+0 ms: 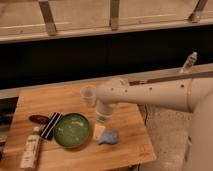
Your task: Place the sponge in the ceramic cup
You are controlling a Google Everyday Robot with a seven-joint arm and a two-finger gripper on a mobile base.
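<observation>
The sponge (109, 137) is light blue and lies flat near the table's front edge, right of the green bowl. The ceramic cup (88, 95) stands upright further back, whitish and empty as far as I can see. It is just left of my arm's elbow. My gripper (99, 131) points down from the wrist and shows as a pale yellow wedge. It hangs low between the bowl and the sponge, right at the sponge's left end. It looks open, with nothing held in it.
A green bowl (72, 130) sits left of the gripper. Further left are a black flat object (50, 125), a red item (38, 119) and a white bottle (31, 149) lying down. The wooden table (130, 120) ends just right of the sponge.
</observation>
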